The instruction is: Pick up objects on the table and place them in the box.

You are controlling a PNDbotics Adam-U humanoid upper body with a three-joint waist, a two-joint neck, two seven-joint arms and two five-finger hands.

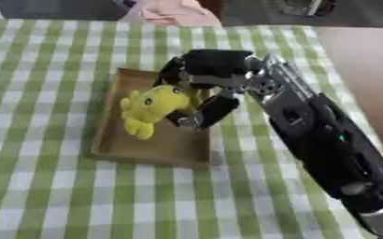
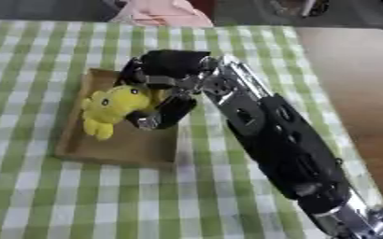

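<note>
both views look down from the robot's head, tilted forward over the table (image 1: 39, 186), facing away from the body toward its far edge. they are the 2 eyes of 1 stereo pair, set side by side and fairly near. the box (image 1: 121, 149) is the landmark: it sits left of centre in the left eye view and further left in the right eye view. both share the box, the checked cloth around it and the arm (image 2: 268, 135) entering right of the box.

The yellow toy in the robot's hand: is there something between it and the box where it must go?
Nothing visible stands in the way. The right hand holds the yellow toy directly above the open box, and the bare brown floor of the box shows beneath it.
</note>
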